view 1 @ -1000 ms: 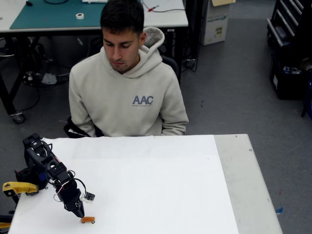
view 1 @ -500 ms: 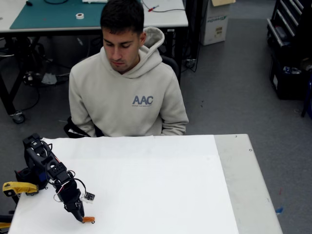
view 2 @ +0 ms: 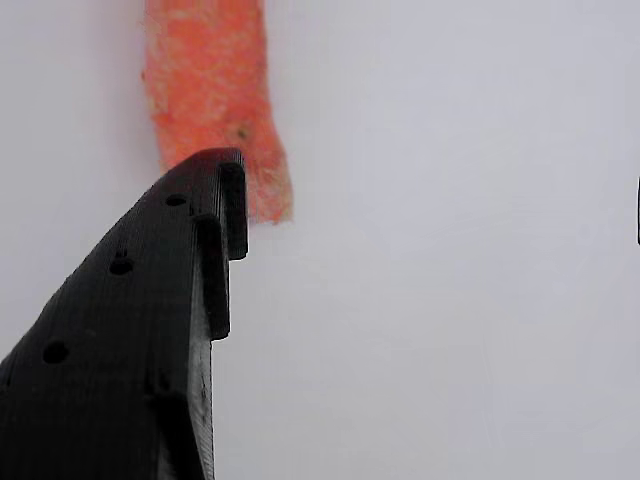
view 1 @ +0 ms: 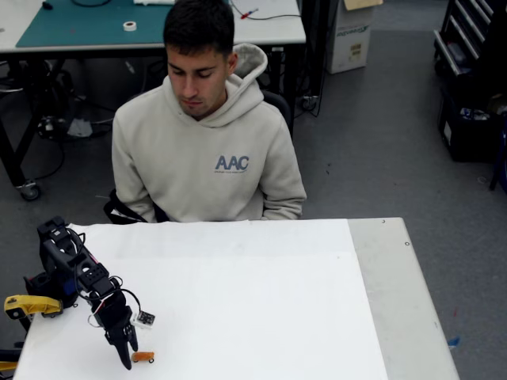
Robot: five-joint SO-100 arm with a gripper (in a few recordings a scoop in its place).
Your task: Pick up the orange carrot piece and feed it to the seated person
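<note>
Carrot not yet grasped; feeding undone.
The orange carrot piece (view 1: pixel 143 357) lies on the counter (view 1: pixel 261 309) just beside the tool (view 1: pixel 127 360), whose jaws stand apart; the seated person (view 1: pixel 207 150) waits beyond the counter.

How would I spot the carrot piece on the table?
On the white table, look at the near left corner, where the black arm reaches down. The orange carrot piece lies flat beside the gripper tip, the one small bright-orange thing on the white.
</note>
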